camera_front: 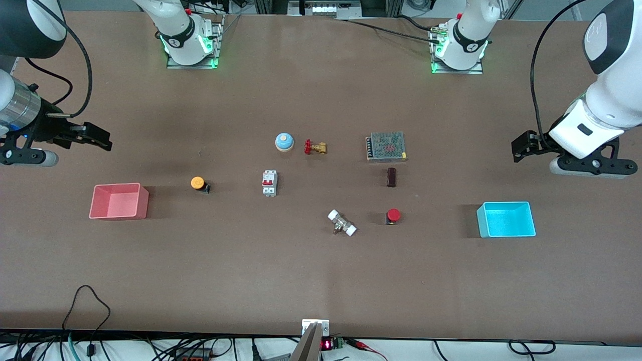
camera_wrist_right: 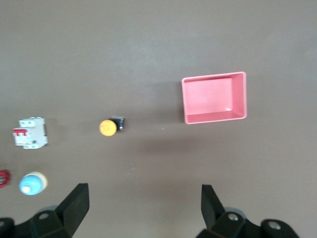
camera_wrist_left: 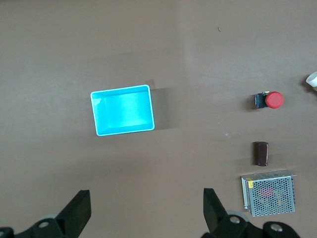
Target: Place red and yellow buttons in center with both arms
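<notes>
The yellow button (camera_front: 198, 183) lies on the brown table between the pink bin and the circuit breaker, toward the right arm's end; it also shows in the right wrist view (camera_wrist_right: 109, 127). The red button (camera_front: 393, 216) sits toward the left arm's end, beside the white fitting; it also shows in the left wrist view (camera_wrist_left: 270, 100). My right gripper (camera_front: 103, 139) hangs open and empty over bare table at the right arm's end (camera_wrist_right: 143, 191). My left gripper (camera_front: 519, 148) hangs open and empty over bare table at the left arm's end (camera_wrist_left: 147, 196).
A pink bin (camera_front: 119, 201) and a cyan bin (camera_front: 506, 219) stand at the two ends. Round the middle lie a blue bell (camera_front: 284, 142), a brass valve (camera_front: 315, 147), a circuit breaker (camera_front: 269, 183), a mesh power supply (camera_front: 385, 146), a dark block (camera_front: 391, 177) and a white fitting (camera_front: 342, 223).
</notes>
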You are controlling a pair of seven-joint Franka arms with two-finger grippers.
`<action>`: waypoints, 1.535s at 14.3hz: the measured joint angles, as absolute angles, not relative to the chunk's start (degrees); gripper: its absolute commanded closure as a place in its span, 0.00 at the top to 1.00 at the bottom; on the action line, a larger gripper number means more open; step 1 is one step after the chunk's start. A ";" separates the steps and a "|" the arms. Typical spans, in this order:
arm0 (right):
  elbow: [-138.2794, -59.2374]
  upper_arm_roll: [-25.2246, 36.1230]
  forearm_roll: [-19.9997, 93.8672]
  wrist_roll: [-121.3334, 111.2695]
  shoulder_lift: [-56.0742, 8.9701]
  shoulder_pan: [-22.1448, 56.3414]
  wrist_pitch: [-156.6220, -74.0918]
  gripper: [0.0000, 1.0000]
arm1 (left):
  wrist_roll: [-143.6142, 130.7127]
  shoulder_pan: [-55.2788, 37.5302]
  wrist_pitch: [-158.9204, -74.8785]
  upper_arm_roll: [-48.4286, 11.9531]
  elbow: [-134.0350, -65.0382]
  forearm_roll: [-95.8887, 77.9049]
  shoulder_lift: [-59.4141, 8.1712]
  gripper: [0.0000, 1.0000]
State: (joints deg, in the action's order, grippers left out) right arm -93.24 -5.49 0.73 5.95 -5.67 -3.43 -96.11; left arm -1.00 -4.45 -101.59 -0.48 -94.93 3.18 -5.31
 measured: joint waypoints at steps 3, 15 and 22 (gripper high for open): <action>-93.28 -5.49 1.27 6.79 -5.81 -3.44 -95.97 1.00 | -0.95 -4.44 -101.59 -0.48 -94.91 3.18 -5.31 1.00; -93.15 -5.47 1.27 6.94 -6.11 -3.52 -95.26 1.00 | -0.92 -4.44 -101.35 -0.48 -94.87 3.18 -5.31 1.00; -93.11 -5.46 1.27 6.94 -6.13 -3.54 -95.23 1.00 | -0.89 -2.61 -107.07 -0.51 -103.28 3.19 -0.50 1.00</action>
State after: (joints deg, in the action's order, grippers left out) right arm -93.11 -5.46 1.27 6.94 -6.13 -3.54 -95.23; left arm -0.89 -2.61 -107.07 -0.51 -103.28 3.19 -0.50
